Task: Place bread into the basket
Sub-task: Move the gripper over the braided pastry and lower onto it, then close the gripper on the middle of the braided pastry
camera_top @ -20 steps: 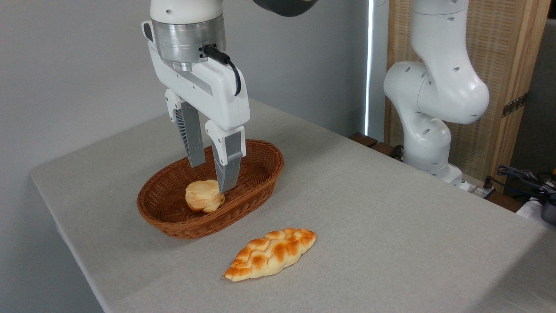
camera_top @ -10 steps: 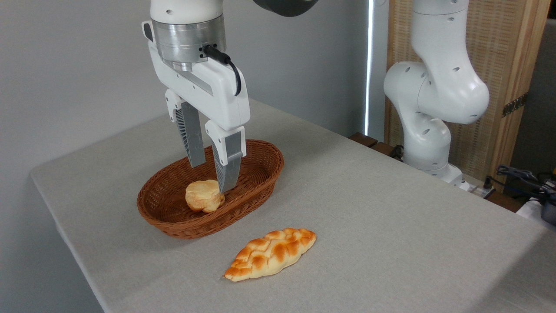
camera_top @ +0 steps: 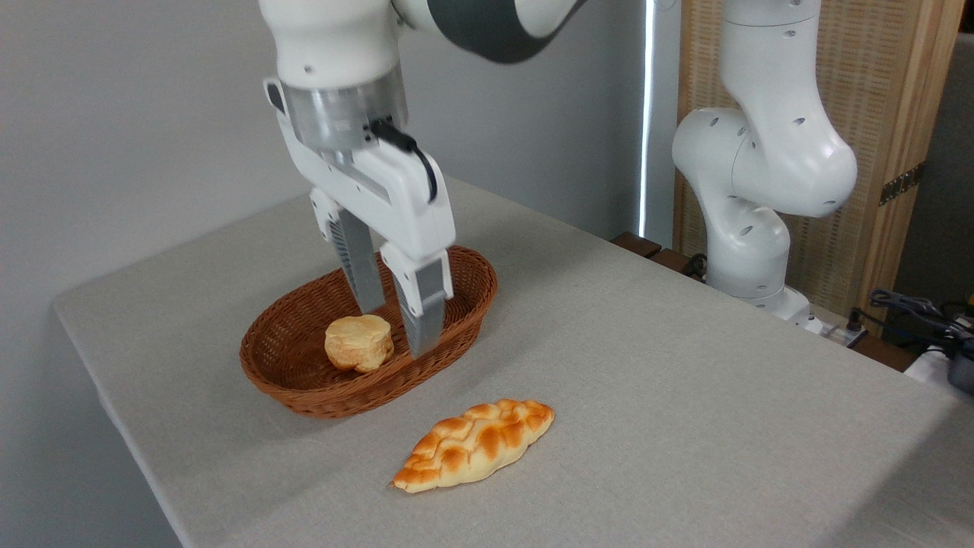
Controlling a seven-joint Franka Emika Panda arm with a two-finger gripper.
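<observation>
The bread (camera_top: 474, 444), a golden braided loaf with toasted bumps, lies on the grey tablecloth in front of the basket, apart from it. The basket (camera_top: 304, 396) is a reddish-brown woven oval with a thick rim, left of centre. My gripper (camera_top: 397, 332) hangs over the basket's right half, fingers pointing down, open and holding nothing. One finger (camera_top: 424, 312) reaches down to about the near rim; the other finger (camera_top: 361, 266) stands behind it. The loaf sits well below and to the right of the gripper.
A small round pale bun (camera_top: 358, 343) rests inside the basket just left of the fingers. The arm's white base (camera_top: 753, 190) stands at the table's far right. The table edge (camera_top: 122, 426) runs close along the basket's left side. Cables lie at the far right.
The gripper has shifted right and slightly down, away from the bun, and the arm above it has tilted. Bun, basket and loaf have not moved.
</observation>
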